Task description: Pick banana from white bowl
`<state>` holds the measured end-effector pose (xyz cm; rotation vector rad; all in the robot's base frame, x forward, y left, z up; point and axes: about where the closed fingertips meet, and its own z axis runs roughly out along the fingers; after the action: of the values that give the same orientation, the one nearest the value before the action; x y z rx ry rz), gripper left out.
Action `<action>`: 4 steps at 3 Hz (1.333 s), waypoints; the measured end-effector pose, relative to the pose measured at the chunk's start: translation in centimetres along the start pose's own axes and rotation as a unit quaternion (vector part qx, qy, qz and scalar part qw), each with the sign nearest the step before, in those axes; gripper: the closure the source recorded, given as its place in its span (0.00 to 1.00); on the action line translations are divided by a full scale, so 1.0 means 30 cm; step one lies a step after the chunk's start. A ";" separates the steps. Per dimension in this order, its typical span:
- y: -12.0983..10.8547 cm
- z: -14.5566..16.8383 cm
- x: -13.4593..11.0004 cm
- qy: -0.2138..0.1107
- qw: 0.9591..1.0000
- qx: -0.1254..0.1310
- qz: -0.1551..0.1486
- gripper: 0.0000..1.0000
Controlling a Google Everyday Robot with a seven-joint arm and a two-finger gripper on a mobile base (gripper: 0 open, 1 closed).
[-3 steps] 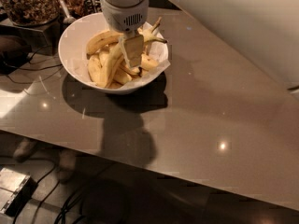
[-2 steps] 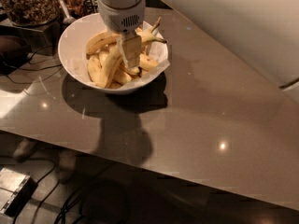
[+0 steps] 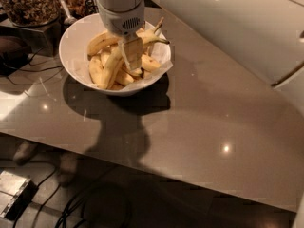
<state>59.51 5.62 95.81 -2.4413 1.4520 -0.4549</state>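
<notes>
The white bowl (image 3: 75, 42) stands at the table's back left, with a white paper liner (image 3: 164, 61) poking over its right edge. Several yellow bananas lie in it. The banana (image 3: 112, 66), long and slender, runs from the bowl's lower left up to the right, and its thin dark-tipped stem (image 3: 164, 41) is near the right rim. My gripper (image 3: 131, 55) hangs down at a tilt from the white wrist into the middle of the bowl. It lies right across the middle of this banana and hides that part. A shorter, thicker banana (image 3: 100, 42) lies at the back left.
A glass jar of brown granola (image 3: 27, 3) and a container with a spoon (image 3: 70, 6) stand behind the bowl. A dark object with cables (image 3: 13, 51) lies at the left. My white arm (image 3: 237, 27) fills the upper right. The table's front edge (image 3: 142, 167) runs diagonally, and there are cables on the floor below it.
The gripper has shifted slightly left and a little lower in the bowl. The bananas and the bowl have not visibly moved.
</notes>
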 end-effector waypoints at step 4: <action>0.016 0.081 -0.007 -0.006 1.000 -0.017 -0.012 0.73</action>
<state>59.99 5.75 93.38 -2.4853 1.4398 -0.4233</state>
